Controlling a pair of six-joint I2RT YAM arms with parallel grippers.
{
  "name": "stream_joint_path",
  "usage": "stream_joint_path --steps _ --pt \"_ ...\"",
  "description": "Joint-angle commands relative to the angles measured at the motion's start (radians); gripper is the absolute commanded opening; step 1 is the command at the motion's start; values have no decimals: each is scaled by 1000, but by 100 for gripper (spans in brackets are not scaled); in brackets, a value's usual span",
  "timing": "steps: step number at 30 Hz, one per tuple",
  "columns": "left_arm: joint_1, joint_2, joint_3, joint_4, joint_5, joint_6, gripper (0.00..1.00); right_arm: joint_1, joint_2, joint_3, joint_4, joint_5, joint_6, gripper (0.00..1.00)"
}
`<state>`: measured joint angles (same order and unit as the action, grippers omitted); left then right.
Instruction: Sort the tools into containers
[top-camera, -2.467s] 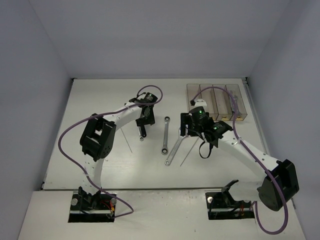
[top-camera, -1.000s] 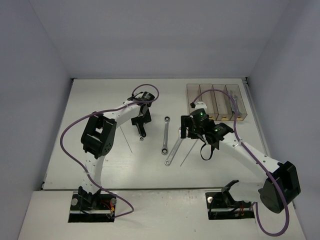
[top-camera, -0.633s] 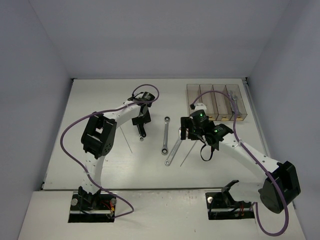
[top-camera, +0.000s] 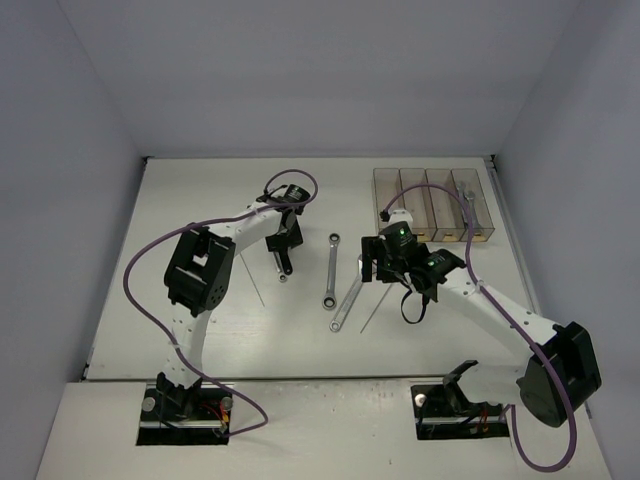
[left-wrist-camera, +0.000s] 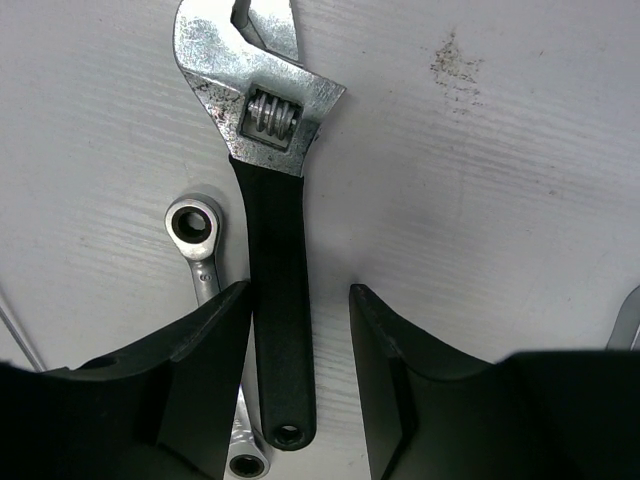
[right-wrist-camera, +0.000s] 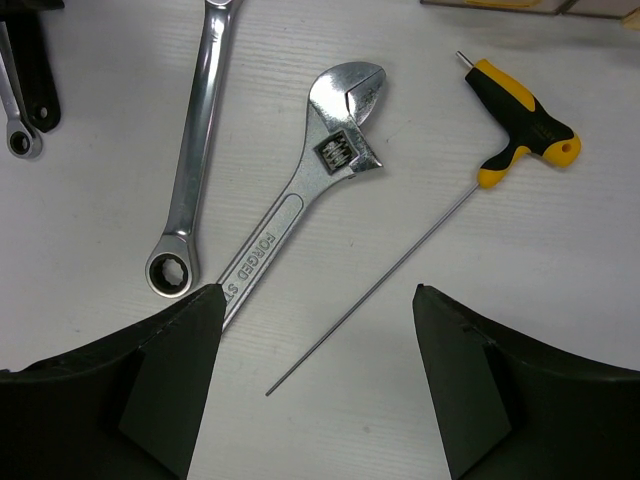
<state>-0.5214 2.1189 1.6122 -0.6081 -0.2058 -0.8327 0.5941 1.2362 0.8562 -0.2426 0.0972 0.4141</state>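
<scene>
Nearest, the right gripper (right-wrist-camera: 318, 295) hangs, jaws released, over the silver adjustable wrench (right-wrist-camera: 300, 205). The left gripper (left-wrist-camera: 297, 300) has shifted slightly, released jaws now straddling the black-handled adjustable spanner (left-wrist-camera: 278, 250) on the white tabletop (top-camera: 200, 220): pickup seems next. Clear brownish plastic bins (top-camera: 387, 190) wait beyond.

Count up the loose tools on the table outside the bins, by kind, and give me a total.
Adjustable wrenches: 2 (all-silver adjustable wrench, black-handled adjustable wrench)
Ratchet ring wrenches: 2 (long silver ratchet wrench, short silver ratchet wrench)
Thin rod drivers: 2 (yellow-black T-handled rod driver, bare thin rod with handle hidden)
Total: 6
</scene>
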Motion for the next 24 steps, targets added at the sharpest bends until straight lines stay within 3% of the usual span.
stream_joint_path --steps 1,5,10,18,24 --pt "2 22 -15 -13 30 -16 41 -7 -21 9 32 3 -5 73" --pt "-8 18 -42 -12 48 -18 32 -7 -22 13 32 0 -4 73" --pt "-26 -13 -116 -10 62 -19 0 -5 -21 29 34 -8 2 73" --pt "-47 -114 -182 27 113 78 0 -5 8 81 59 -82 30 73" --pt "-51 -286 -289 185 176 148 0 -7 22 105 164 -181 70 73"
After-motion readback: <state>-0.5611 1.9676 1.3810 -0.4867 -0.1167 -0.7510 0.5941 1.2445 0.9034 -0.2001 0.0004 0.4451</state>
